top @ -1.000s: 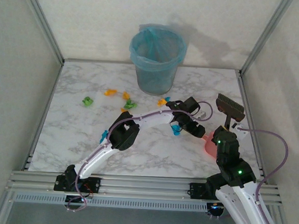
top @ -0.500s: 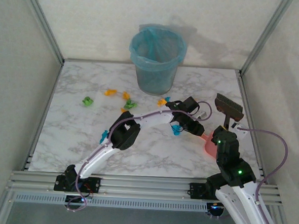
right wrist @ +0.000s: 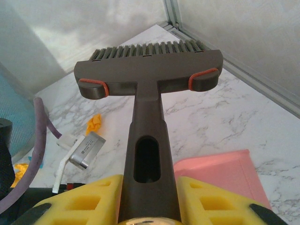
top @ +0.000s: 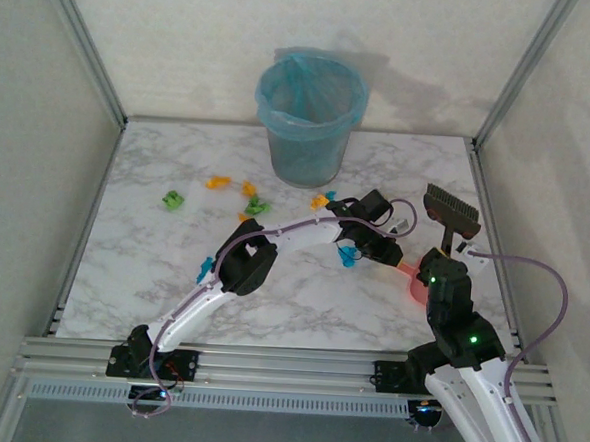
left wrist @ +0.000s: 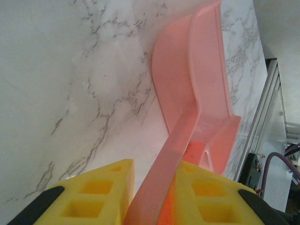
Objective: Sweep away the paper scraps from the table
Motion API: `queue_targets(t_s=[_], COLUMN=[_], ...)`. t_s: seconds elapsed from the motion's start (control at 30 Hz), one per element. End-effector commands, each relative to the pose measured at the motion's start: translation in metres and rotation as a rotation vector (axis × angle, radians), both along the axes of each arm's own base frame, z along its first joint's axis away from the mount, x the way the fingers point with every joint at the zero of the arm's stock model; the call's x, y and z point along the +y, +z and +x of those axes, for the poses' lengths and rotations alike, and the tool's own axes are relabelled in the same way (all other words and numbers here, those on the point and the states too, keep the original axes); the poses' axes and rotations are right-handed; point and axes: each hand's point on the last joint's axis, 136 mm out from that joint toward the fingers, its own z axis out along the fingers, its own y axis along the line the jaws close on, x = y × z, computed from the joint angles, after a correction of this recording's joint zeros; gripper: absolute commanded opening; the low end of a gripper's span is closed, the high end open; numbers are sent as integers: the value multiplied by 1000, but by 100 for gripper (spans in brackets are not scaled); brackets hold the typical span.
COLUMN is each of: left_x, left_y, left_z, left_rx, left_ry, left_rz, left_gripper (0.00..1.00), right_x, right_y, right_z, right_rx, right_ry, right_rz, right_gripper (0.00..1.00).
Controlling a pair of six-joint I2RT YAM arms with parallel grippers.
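1. Top view: the large white table (top: pixel 152 272) with grey marble veining carries the small crumpled paper scraps (top: pixel 256 207) in orange, green and bright blue. They are scattered over its middle and far half. One blue bit lies just beside the left wrist, another near that arm's elbow. By the look of it, nothing is swept up yet.
2. Same view: the left arm reaches across to the right side, and the left gripper (top: pixel 391 255) sits at the handle of the pink plastic dustpan (top: pixel 412 285), low on the table. The right gripper (top: pixel 443 262) carries the dark-bristled brush (top: pixel 453 213), head up and clear of the surface. The round bin (top: pixel 312 112) with the blue liner stands at the far edge, handy for emptying.
3. Left wrist view: the yellow pads are pressed together on the pink handle, a firm clamp. The scoop runs away from the camera, its body seemingly against the marble. That reads as a pan gripped so it can be steered toward the scraps.
4. Right wrist view: the yellow pads are clamped on the brush's dark handle, bristles pointing away and hanging above the table. An orange scrap lies beyond on the left, and the dustpan's pink corner shows lower right. Brush and pan sit close together, so I judge the pair ready to work toward each other.
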Motion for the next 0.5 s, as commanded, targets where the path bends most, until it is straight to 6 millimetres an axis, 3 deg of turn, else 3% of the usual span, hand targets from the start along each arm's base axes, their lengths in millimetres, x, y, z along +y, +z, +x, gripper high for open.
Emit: queue_targets(t_s=[0.0,0.17,0.47], left_x=[7,8,21], left_y=[-11,2,60], left_z=[12,18,16], left_rx=[7,-13,-77], left_ry=[54,90,152], left_rz=[30,18,-60], left_gripper=[13,0,0], right_x=[0,0,-4], right_y=[6,7,16], right_z=[4,4,-3], right_rx=[-41,-44,-94], right_ry=[-5,-4,-12], right_rz=[9,10,22], right_gripper=[0,0,0])
